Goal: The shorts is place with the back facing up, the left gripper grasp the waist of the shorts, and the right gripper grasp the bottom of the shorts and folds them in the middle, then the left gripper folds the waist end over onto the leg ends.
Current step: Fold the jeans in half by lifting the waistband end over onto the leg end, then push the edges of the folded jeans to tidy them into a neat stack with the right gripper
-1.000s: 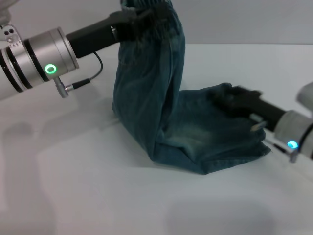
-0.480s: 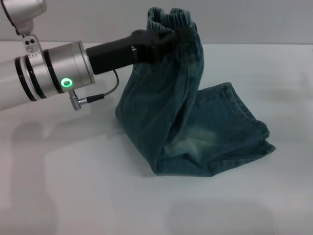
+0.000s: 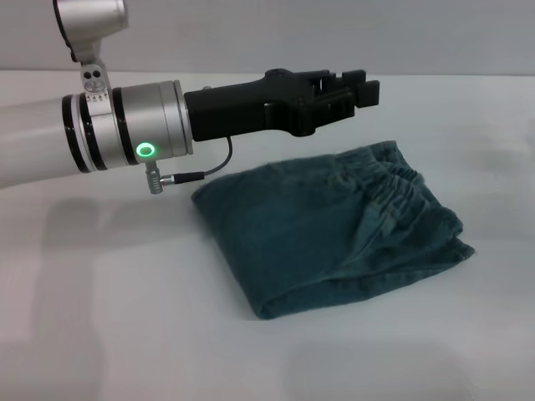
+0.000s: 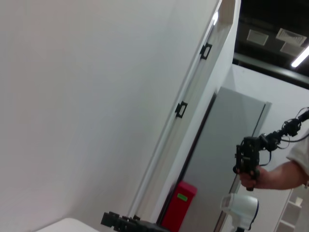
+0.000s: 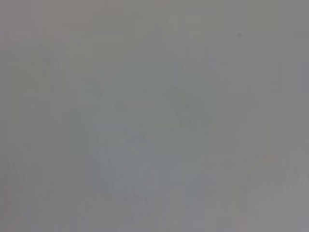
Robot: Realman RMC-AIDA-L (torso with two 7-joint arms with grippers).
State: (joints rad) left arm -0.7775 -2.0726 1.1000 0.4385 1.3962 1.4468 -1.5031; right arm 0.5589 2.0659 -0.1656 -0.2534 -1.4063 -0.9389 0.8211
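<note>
Folded shorts (image 3: 330,234) lie right of centre on the table (image 3: 125,334), waist (image 3: 393,188) over the leg ends (image 3: 435,251). The left gripper (image 3: 355,88) hovers above — jaws released, empty; best lifted straight clear without snagging denim.

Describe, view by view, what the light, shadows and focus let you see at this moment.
Head view: even light, soft shadows on the white table, the folded shorts and left gripper sharp. Left wrist view: bright ceiling strip, plain white wall. Right wrist view: featureless grey, nothing resolved.
</note>
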